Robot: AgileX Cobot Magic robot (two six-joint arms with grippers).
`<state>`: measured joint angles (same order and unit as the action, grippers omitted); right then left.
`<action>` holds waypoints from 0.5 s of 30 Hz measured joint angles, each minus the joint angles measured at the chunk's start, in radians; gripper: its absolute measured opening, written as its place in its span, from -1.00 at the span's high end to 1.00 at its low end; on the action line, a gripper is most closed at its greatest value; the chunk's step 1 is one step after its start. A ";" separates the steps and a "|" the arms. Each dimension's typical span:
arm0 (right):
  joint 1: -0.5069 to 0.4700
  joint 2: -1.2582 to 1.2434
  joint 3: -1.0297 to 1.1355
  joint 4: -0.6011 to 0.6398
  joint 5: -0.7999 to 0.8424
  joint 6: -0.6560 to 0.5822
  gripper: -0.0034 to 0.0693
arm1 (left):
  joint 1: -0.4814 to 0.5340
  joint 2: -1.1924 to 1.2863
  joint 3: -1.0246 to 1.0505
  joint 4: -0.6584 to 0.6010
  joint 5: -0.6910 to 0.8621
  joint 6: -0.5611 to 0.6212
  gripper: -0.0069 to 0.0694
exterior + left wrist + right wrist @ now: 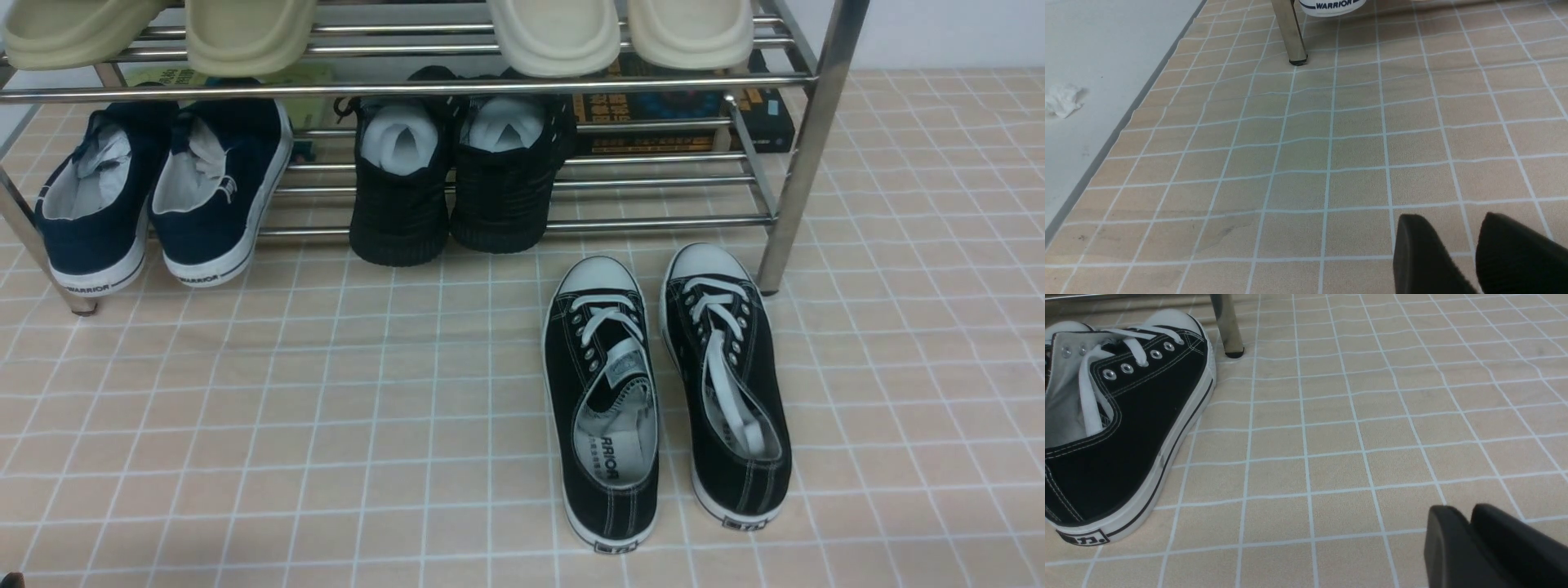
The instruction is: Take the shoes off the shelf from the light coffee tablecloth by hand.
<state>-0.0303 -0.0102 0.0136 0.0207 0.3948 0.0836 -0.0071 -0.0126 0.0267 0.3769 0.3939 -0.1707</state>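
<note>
We see the shoes (665, 392) standing side by side on the light coffee tablecloth (286, 425), off the shelf (804, 147), near our right gripper (1470, 535), whose fingers sit almost together, empty, while our left gripper (1478, 249), slightly parted, holds nothing.

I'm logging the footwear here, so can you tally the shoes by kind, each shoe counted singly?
Black canvas sneakers with white laces, on the tablecloth: 2
Navy white-soled shoes, lower tier of the shelf: 2
All-black shoes, lower tier: 2
Cream slides, top tier: 4
Total: 10
</note>
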 joint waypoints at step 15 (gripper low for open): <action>0.000 0.000 0.000 0.000 0.000 0.000 0.59 | 0.000 0.000 0.000 0.000 0.000 0.000 0.19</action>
<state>-0.0303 -0.0102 0.0136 0.0207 0.3948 0.0836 -0.0071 -0.0126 0.0267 0.3769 0.3939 -0.1707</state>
